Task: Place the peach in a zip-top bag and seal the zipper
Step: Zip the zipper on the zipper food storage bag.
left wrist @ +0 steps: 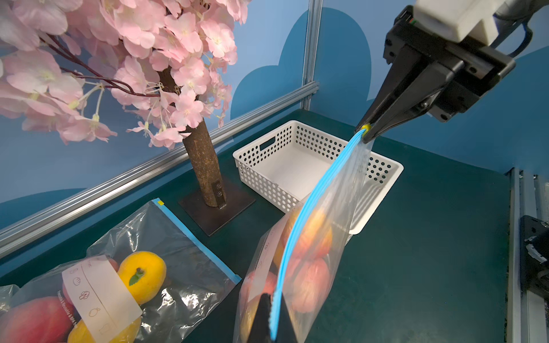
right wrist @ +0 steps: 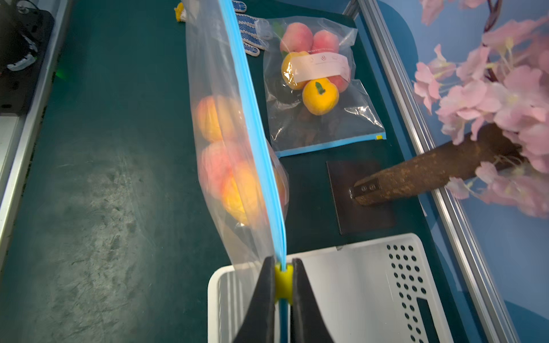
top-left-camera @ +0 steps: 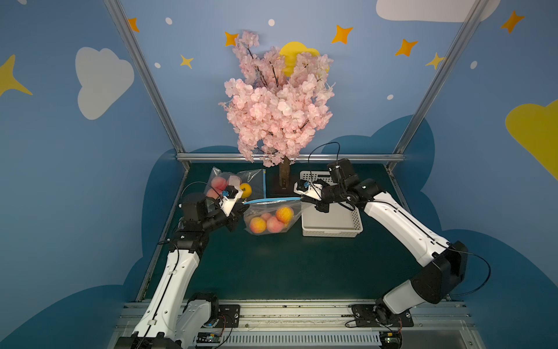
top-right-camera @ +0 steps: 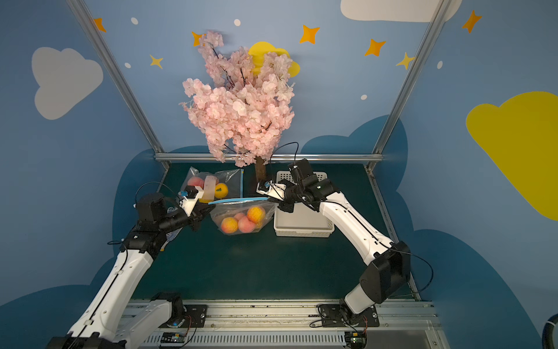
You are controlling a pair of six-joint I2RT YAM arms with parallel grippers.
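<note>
- Between both arms stretches the clear zip-top bag [top-left-camera: 259, 208], pink-orange peaches [top-left-camera: 284, 214] inside.
- The left fingers [left wrist: 258, 320] clench its blue zipper strip [top-left-camera: 271, 199]; the right fingers [right wrist: 306, 303] clench the yellow slider [right wrist: 283, 280], plain only in wrist views.

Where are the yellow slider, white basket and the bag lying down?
yellow slider [right wrist: 283, 280], right wrist view, its middle.
white basket [top-left-camera: 332, 232], in a top view, front wall.
lying bag [left wrist: 166, 234], left wrist view, clear plastic.

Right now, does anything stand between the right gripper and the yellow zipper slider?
Nothing visible does. The right gripper is shut on the yellow slider at one end of the blue zipper strip; the left gripper pinches the other end.
</note>
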